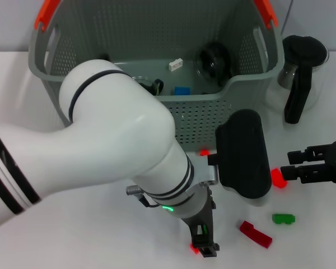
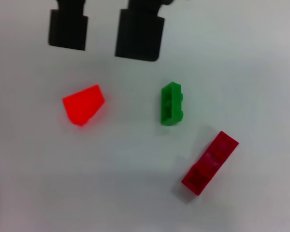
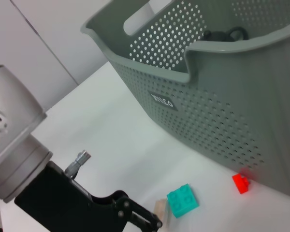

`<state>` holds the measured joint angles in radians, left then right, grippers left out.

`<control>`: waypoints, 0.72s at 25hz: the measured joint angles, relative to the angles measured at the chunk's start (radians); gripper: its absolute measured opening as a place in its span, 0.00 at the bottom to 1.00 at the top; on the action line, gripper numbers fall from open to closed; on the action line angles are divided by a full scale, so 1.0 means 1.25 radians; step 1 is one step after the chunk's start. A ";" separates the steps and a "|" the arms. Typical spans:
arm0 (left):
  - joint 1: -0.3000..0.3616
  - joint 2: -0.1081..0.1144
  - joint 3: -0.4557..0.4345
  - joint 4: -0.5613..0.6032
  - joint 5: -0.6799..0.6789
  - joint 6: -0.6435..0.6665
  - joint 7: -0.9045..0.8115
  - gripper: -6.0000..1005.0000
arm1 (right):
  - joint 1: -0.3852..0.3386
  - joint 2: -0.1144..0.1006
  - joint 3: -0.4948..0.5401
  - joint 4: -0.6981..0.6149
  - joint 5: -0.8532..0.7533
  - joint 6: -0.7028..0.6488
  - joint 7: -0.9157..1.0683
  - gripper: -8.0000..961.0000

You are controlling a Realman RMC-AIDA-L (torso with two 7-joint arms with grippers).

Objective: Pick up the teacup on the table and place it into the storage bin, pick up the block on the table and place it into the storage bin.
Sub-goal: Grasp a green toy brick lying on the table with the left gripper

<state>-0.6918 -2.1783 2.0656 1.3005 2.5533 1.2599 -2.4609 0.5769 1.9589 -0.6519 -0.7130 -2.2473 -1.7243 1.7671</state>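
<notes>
We saw the left arm sweep in from the table's (image 1: pixel 56 246) left edge, its gripper (image 1: pixel 204 242) low near the front edge beside a speck of red; we could not tell how it was set.

Behind it stood the storage bin (image 1: pixel 201 120), a grey-green perforated basket with orange-red handle ends, at the table's back edge. The right wrist view showed a small dark label (image 3: pixel 163 101) on its wall; the white lettering was too small for us to read with confidence. Inside the bin we counted at least two dark items, one small white piece (image 1: pixel 175 64) and one blue block (image 1: pixel 182 91).

On the table just in front of the bin lay one small red block (image 1: pixel 204 152), well apart from both grippers. The right wrist view also showed a teal block (image 3: pixel 182 202) near that red one.

Toward the front right corner we counted three more blocks: an orange-red wedge (image 1: pixel 278 177), a green block (image 1: pixel 283 218) and a dark red long block (image 1: pixel 255 233). A black oblong part of the left arm stood just left of the wedge.

The right gripper (image 1: pixel 295 164) reached in from the right edge with its fingers (image 1: pixel 305 152) spread and empty, the tips just beside the orange-red wedge without touching it. The green block lay near, toward the front edge.

A black-handled kettle (image 1: pixel 299 70) stood at the back right, beside the bin.
</notes>
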 joint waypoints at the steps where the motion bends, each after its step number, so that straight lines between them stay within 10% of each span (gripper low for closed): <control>1: -0.001 0.000 0.001 -0.001 0.000 -0.001 -0.002 0.81 | 0.001 0.000 0.000 0.000 0.000 0.000 0.000 0.72; 18: -0.028 0.000 0.003 -0.050 0.001 -0.023 -0.012 0.54 | 0.002 0.000 0.000 0.000 0.001 0.013 0.000 0.71</control>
<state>-0.7274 -2.1782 2.0699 1.2377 2.5542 1.2308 -2.4752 0.5799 1.9591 -0.6519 -0.7133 -2.2463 -1.7079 1.7671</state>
